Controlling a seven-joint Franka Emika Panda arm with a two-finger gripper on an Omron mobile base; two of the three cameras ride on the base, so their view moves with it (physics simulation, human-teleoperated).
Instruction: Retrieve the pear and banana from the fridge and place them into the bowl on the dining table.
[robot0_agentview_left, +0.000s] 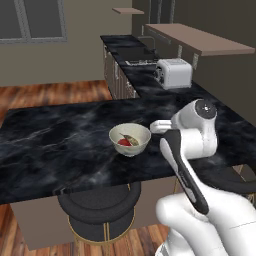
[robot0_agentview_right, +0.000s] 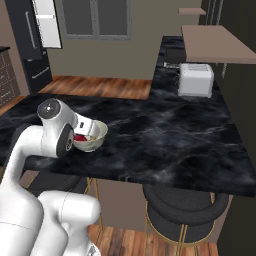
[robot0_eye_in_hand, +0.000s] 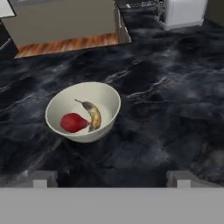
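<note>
- In your right base view, the arm's white link covers the left side of the bowl (robot0_agentview_right: 96, 134); the gripper itself is visible there.
- In the hand view, the gripper (robot0_eye_in_hand: 111, 178) has its fingertips spread wide at lower left and lower right, holding nothing.
- The bowl sits left of centre on the dining table (robot0_eye_in_hand: 175, 113); bare marble surrounds it on every side.
- Count inside the bowl: one banana (robot0_eye_in_hand: 92, 114) and one red pear (robot0_eye_in_hand: 73, 123), touching.
- One toaster (robot0_agentview_left: 173, 73) stands at upper right on the counter.
</note>
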